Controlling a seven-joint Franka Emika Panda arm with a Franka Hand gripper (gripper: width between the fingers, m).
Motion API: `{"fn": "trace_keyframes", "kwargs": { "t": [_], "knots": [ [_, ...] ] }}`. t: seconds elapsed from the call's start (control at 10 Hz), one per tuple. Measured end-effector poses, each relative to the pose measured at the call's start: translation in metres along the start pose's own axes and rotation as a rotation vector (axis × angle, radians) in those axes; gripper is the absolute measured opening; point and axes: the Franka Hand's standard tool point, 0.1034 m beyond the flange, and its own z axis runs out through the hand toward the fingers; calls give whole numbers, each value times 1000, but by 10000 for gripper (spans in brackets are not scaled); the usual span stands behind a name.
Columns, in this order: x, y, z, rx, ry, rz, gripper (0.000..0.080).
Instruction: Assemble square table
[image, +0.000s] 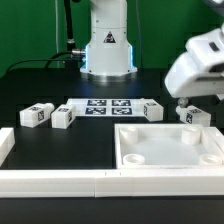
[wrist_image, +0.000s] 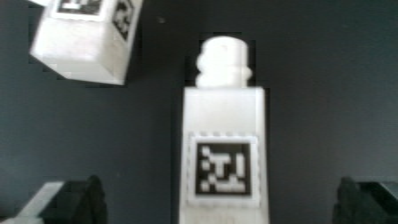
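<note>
The square table's white panel (image: 166, 146), with raised rim and round corner sockets, lies at the front on the exterior view's right. Two white tag-marked leg posts (image: 37, 115) (image: 62, 118) lie on the exterior view's left, one (image: 152, 110) lies past the marker board, and one (image: 195, 115) lies at the far right. My gripper (image: 186, 103) hangs over that far-right post. In the wrist view the gripper (wrist_image: 214, 205) is open, its dark fingers (wrist_image: 63, 200) on either side of this post (wrist_image: 222, 130) without touching it. Another post (wrist_image: 89, 45) lies close by.
The marker board (image: 105, 107) lies flat in the middle of the black table. Long white border rails run along the front (image: 60, 182) and the exterior view's left side (image: 5, 143). The robot base (image: 107, 50) stands at the back.
</note>
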Motion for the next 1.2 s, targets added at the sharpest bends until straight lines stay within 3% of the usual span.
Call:
{"fn": "trace_keyframes", "kwargs": {
  "t": [0.2,0.3,0.4,0.5,0.9,1.0,1.2],
  "knots": [
    [2,1,-1,2,20,1,649],
    [3,0,1,21,15,8,649],
    [5,-2,5,85,-2,34,649],
    [9,1,5,116,-9,57,649],
    [4,1,9,107,-47,48,649],
    [-3,1,13,107,-144,43,649],
    [3,0,14,110,-256,37,649]
  ]
}}
